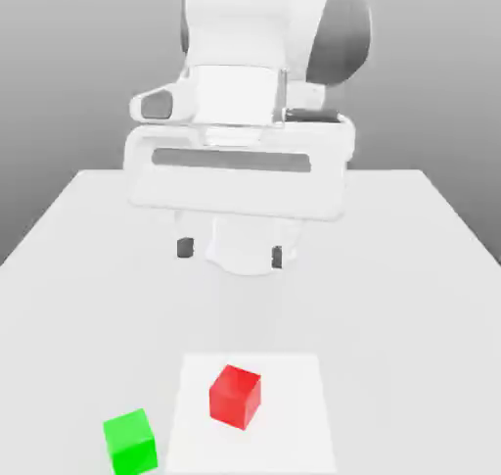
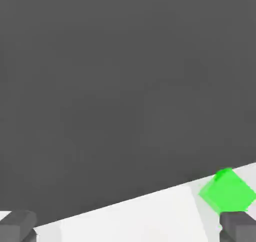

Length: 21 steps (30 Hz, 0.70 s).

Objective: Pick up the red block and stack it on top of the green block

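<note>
Red block (image 1: pixel 235 397): resting on the pale square on the table, turned at an angle so that its corners point off the square's sides; nothing is stacked on it.
Green block (image 1: pixel 130 444): beside the pale square, off its edge towards the exterior view's left, and a little closer to that camera than the red one; also turned at an angle, its top bare. The hand view catches it near one fingertip (image 2: pixel 239 226).
Gripper (image 1: pixel 231 253): spread wide, its two dark tips well apart with nothing between them, raised above the table and farther from the exterior camera than both cubes.
Pale square (image 1: pixel 294 414): flat, brighter than the tabletop around it, with the red cube near its middle.
Table (image 1: pixel 391 316): light grey-white; in the hand view its straight edge meets a dark grey expanse (image 2: pixel 125 86).
Arm (image 1: pixel 240 32): white with dark grey parts, above the gripper.
</note>
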Tool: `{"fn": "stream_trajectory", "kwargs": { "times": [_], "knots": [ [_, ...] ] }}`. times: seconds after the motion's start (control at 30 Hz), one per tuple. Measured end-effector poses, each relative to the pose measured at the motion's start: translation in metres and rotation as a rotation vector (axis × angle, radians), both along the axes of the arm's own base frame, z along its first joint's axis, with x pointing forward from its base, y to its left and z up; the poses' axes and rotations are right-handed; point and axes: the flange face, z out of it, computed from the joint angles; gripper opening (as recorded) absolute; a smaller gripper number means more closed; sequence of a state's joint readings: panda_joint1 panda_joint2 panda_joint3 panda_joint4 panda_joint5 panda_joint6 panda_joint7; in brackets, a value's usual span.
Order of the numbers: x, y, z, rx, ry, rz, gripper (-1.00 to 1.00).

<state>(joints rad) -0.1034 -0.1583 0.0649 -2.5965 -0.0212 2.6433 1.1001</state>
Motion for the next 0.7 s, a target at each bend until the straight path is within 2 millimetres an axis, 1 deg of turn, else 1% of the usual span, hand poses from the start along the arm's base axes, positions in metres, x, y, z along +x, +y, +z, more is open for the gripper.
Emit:
{"fn": "stream_trajectory", "kwargs": {
  "times": [0.07, 0.17, 0.23, 0.37, 0.4, 0.57, 0.6, 0.63, 0.7],
  "knots": [
    [-0.01, -0.002, -0.042, 0.013, 0.066, -0.036, 0.0],
    [-0.032, -0.003, -0.101, 0.033, 0.165, -0.091, 0.0],
    [-0.038, -0.002, -0.129, 0.039, 0.193, -0.105, 0.0],
    [-0.04, -0.002, -0.173, 0.041, 0.202, -0.11, 0.0],
    [-0.041, -0.002, -0.182, 0.04, 0.202, -0.11, -1.0],
    [-0.041, -0.002, -0.182, 0.04, 0.201, -0.11, -1.0],
    [-0.041, -0.002, -0.187, 0.04, 0.201, -0.11, -1.0],
    [-0.041, -0.002, -0.184, 0.04, 0.201, -0.11, -1.0],
    [-0.04, -0.002, -0.168, 0.04, 0.201, -0.11, -1.0]
  ]
}}
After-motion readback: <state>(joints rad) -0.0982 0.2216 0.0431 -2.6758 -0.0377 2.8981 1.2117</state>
